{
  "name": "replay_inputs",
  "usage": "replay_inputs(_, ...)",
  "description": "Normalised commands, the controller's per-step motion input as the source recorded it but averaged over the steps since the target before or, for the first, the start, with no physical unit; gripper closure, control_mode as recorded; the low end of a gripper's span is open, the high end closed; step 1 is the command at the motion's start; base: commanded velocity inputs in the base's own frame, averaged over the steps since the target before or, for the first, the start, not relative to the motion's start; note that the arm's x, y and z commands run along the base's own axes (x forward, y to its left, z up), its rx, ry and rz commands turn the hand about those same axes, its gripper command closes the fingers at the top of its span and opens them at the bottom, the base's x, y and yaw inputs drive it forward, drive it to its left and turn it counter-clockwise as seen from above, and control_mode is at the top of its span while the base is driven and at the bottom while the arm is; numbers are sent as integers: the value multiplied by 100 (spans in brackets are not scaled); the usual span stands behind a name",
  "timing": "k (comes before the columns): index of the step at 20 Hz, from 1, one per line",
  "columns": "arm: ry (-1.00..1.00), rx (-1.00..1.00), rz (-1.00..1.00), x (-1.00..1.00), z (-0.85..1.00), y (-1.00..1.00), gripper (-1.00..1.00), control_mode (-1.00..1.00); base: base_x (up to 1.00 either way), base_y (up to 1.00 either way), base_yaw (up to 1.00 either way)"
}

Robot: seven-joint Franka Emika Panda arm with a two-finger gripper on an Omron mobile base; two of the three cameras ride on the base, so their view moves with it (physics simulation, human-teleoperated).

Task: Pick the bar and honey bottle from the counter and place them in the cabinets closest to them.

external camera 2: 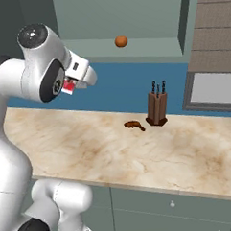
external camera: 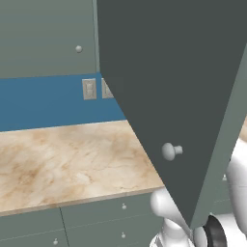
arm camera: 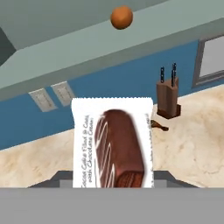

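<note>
Jaws clamped on the white-wrapped chocolate cake bar, held in the air above the beige marbled bench, below the grey-green wall cabinet's open shelf. Small round orange ball sits on that shelf. Brown wooden knife block stands near the bench's back edge, a small dark brown object lying just beside it. Open grey-green cabinet door with a pale round knob swings out over the bench's front edge.
</note>
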Motion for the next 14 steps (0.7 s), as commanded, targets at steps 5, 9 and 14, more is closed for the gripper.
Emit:
replay_inputs(5, -18, 1, 1, 16, 27, 6, 100, -100, 0, 0, 0)
replay_inputs(9, -7, 3, 0, 45, 43, 4, 100, -100, 0, 0, 0)
replay_inputs(14, -6, 6, 0, 42, 57, 2, 100, -100, 0, 0, 0)
